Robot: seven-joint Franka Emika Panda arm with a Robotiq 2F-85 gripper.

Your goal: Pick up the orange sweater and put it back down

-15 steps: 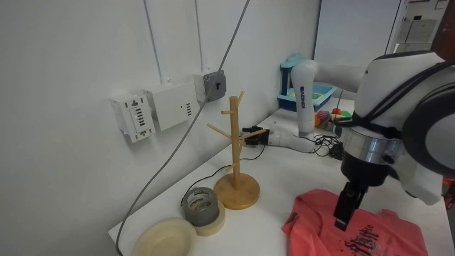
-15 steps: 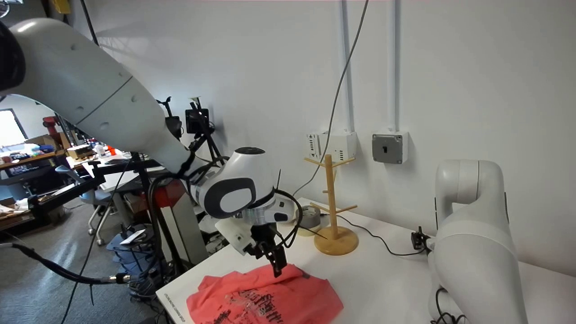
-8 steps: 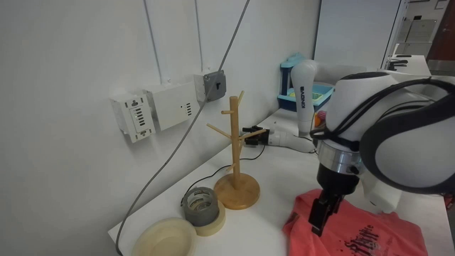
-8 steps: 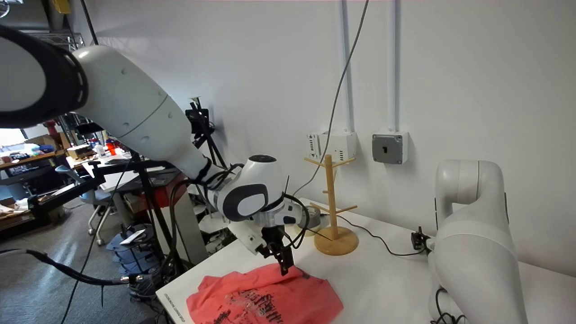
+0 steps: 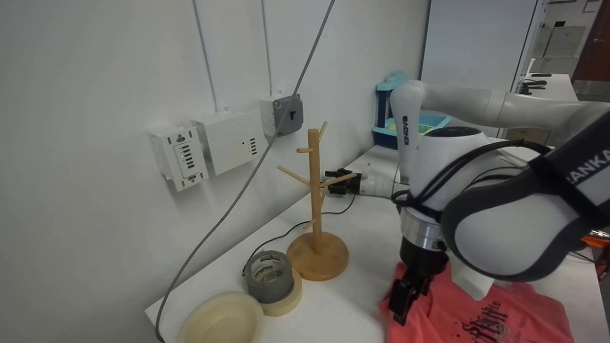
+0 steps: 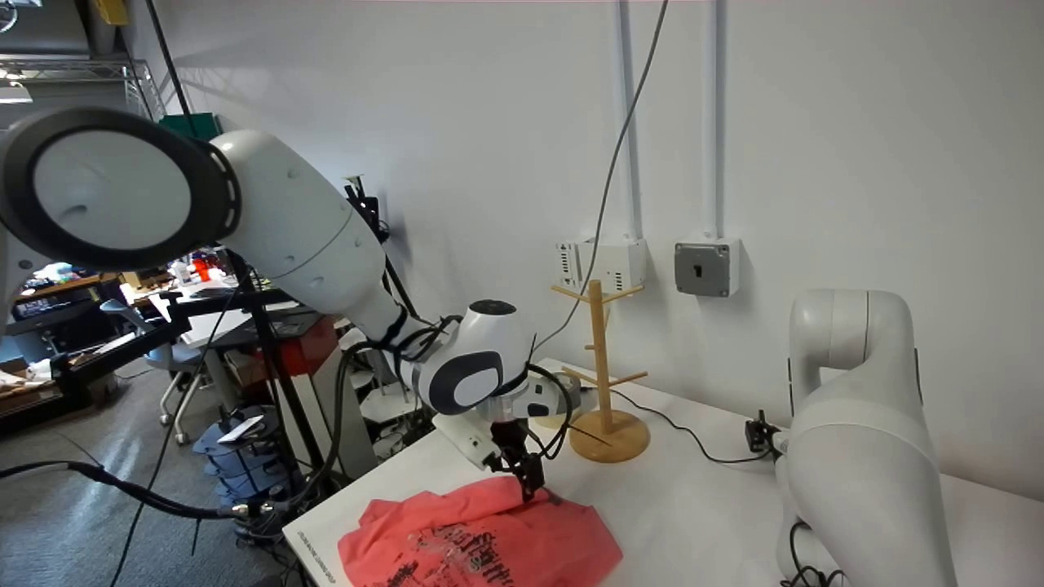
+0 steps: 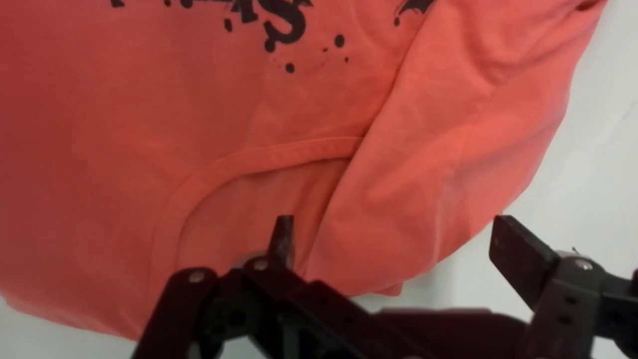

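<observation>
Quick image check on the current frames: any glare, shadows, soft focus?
Wrist view: print on the orange sweater fairly clear, cloth darker toward the picture's left, gripper dark and soft along the bottom edge. In an exterior view: bright highlights on the metal ring above the gripper. In an exterior view: pale sheen on the floor, soft shadow below the switch box.

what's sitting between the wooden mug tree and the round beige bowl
A gray tape roll stacked on a tan roll, as seen in an exterior view.
</observation>
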